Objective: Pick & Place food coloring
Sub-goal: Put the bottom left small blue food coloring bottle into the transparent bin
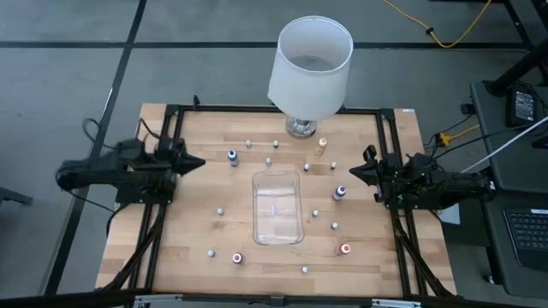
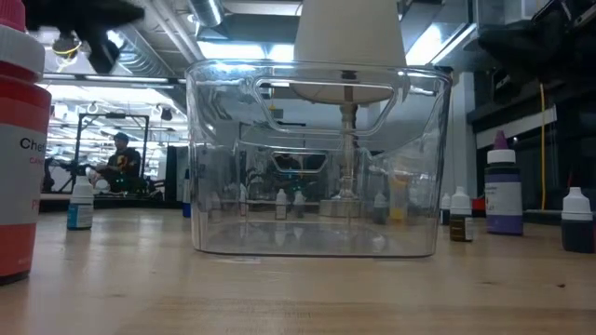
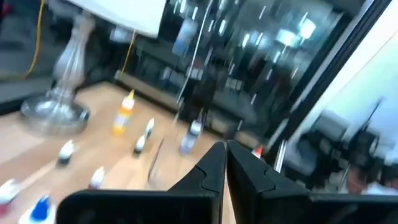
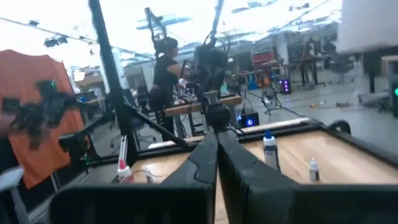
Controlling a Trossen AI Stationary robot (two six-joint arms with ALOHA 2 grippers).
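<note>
Several tiny food coloring bottles stand upright, scattered over the wooden table: a blue-capped one [image 1: 232, 156], an orange-yellow one [image 1: 322, 145], a purple one [image 1: 340, 192], red-capped ones [image 1: 237, 257] [image 1: 345, 249] and small white ones. In the low view a purple bottle [image 2: 503, 191] and a red one [image 2: 19, 158] show. My left gripper [image 1: 199, 161] hovers shut at the table's left edge [image 3: 225, 149]. My right gripper [image 1: 352, 173] hovers shut at the right edge [image 4: 217, 134]. Neither touches a bottle.
A clear rectangular plastic tray [image 1: 277, 208] sits at the table's middle. A large white lamp [image 1: 310, 68] stands on its glass base at the far edge. Black frame rails run along the table's left, right and far sides. A person shows in the room beyond.
</note>
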